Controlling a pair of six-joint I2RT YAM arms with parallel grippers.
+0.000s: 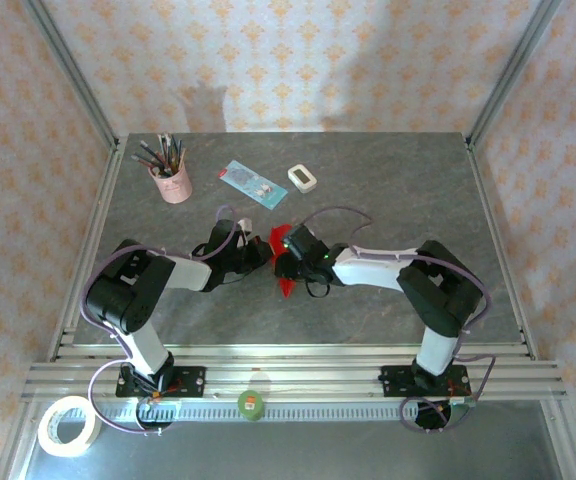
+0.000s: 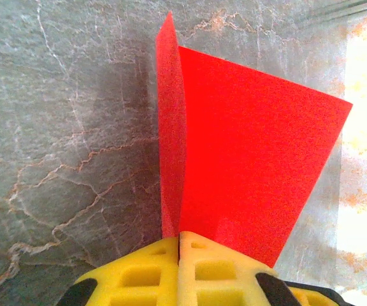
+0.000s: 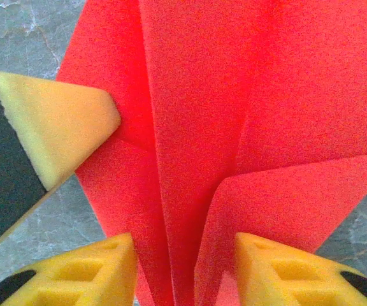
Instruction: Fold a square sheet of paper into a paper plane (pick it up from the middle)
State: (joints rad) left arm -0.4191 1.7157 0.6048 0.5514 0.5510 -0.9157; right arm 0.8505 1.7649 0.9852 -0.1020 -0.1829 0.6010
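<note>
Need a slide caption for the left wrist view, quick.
Left gripper shut on the creased red paper, held over the grey marbled table.

Bright red creased paper plane (image 2: pixel 247 146), flaps splayed apart, mid-table

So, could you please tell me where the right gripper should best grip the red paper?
At the centre fold of the paper, straight on from the end nearest it: that ridge runs between the right gripper's open jaws, and the left gripper pinches one side.
</note>
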